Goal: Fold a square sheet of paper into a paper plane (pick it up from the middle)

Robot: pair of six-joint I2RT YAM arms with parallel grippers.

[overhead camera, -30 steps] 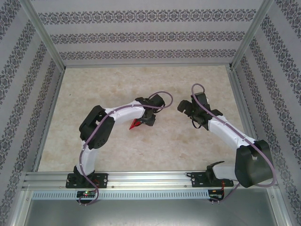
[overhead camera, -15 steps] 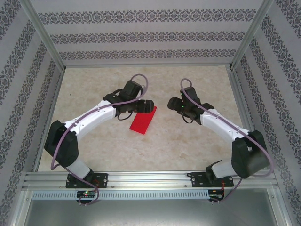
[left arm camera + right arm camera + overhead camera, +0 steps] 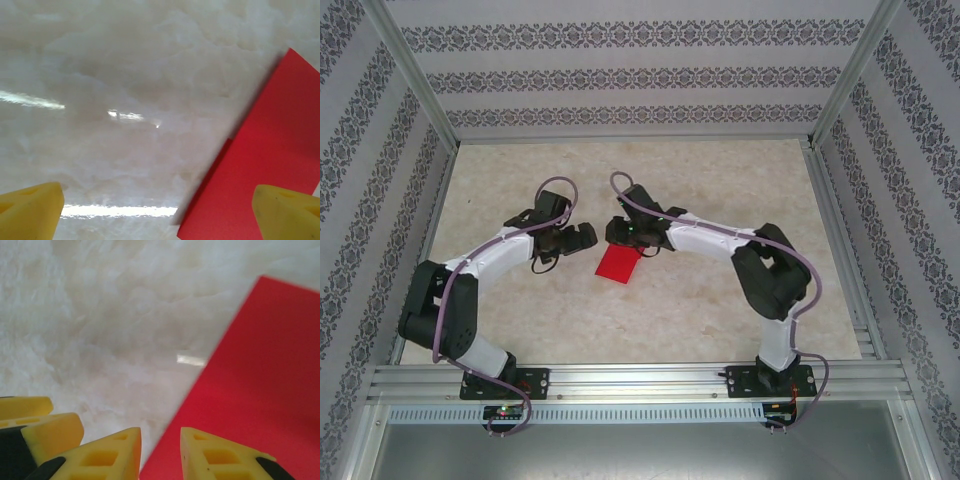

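The red sheet of paper (image 3: 618, 265) lies flat on the table near the middle, folded into a rectangle. A stepped second layer shows along its edge in the left wrist view (image 3: 270, 170). My left gripper (image 3: 585, 238) sits just left of the paper, open wide (image 3: 159, 215), with bare table between its yellow fingertips (image 3: 30, 210) and one tip over the paper. My right gripper (image 3: 617, 233) is over the paper's far end. Its jaws stand a narrow gap apart (image 3: 161, 455) astride the paper's edge (image 3: 260, 380), gripping nothing.
The marble-patterned table (image 3: 720, 310) is fenced by patterned walls and a metal frame (image 3: 430, 215). An aluminium rail (image 3: 640, 378) with both arm bases runs along the near edge. The two arms reach inward and nearly meet at the paper.
A second ago the left gripper pinched the bunched paper; it then laid it flat and has drawn back to the left. The right arm has swung left across onto the paper's far end.
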